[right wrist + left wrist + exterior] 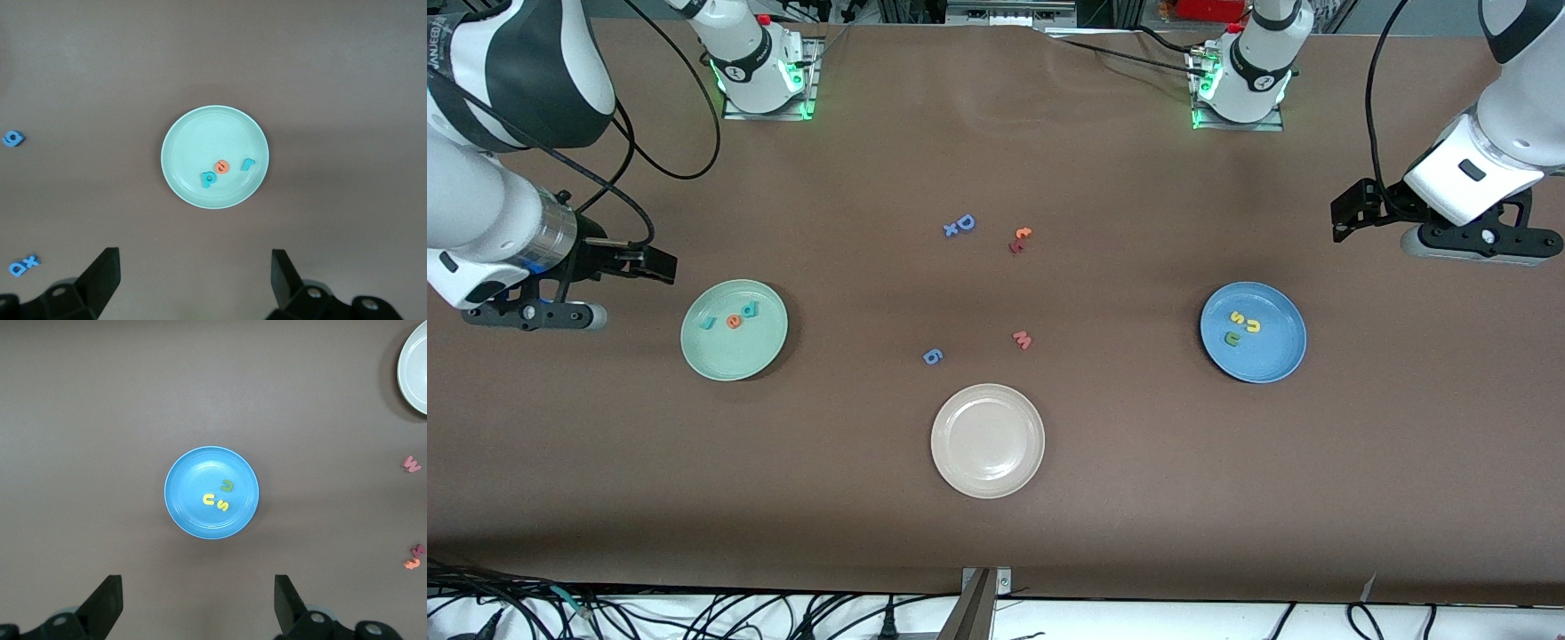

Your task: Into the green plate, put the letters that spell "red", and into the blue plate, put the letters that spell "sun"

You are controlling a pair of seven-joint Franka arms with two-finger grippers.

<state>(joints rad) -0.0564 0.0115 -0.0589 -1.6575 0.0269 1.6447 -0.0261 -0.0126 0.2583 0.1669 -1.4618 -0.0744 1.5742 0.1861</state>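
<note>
Both arms run out of the front view at its side edges, their bases, parts of their forearms, their wrists and claws showing. In each wrist view, the claw's own fingers, the left claw's point(107, 605) and the right claw's point(100, 279), are cut off by the picture's edge. The beige plate point(415, 370) is half cropped in the left wrist view. The small orange and red pieces point(1019, 239) beside the blue "D" point(964, 222) are too small to read.
</note>
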